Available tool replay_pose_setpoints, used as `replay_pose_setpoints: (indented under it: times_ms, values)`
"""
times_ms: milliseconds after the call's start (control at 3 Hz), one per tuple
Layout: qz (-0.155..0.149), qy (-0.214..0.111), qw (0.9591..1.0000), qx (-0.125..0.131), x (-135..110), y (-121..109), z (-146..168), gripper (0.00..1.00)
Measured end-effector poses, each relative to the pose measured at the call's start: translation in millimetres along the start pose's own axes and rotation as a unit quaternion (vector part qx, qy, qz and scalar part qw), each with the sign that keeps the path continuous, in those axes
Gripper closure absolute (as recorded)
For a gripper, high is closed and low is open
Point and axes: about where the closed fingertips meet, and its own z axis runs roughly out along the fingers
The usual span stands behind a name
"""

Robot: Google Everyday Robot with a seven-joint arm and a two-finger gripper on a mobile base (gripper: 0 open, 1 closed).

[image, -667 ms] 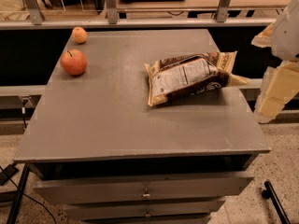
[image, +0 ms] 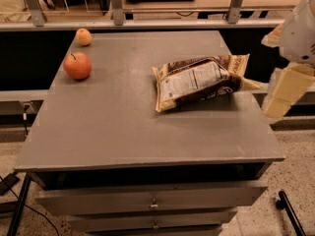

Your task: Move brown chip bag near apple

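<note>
Brown chip bag (image: 199, 81), crinkly dark-brown-and-tan with white label panel: right of centre on grey tabletop (image: 123, 127) | round red-orange apple (image: 78, 65): upper left, well apart | cream tool (image: 283, 95): right edge, just beside bag, open, holding nothing | progress: whole move apparently left.

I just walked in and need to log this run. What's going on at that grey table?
The robot's cream-coloured gripper is off the right edge of the grey table, beside the right end of the crinkly dark brown and tan chip bag. It does not grip the bag. The round red-orange apple sits near the far left corner, a smaller yellow-orange fruit behind it. Bag and apple are well apart, so the move is not yet done.
</note>
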Motion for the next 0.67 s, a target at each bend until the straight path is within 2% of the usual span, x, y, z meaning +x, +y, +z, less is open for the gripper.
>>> replay_pose_setpoints:
  times_ms: [333,667]
  values:
    - [-0.003,-0.021,0.9996,0.020,-19.2,-42.6,34.5,0.00]
    - [-0.009,-0.050,0.9984,0.024,-42.2,-84.1,73.9,0.00]
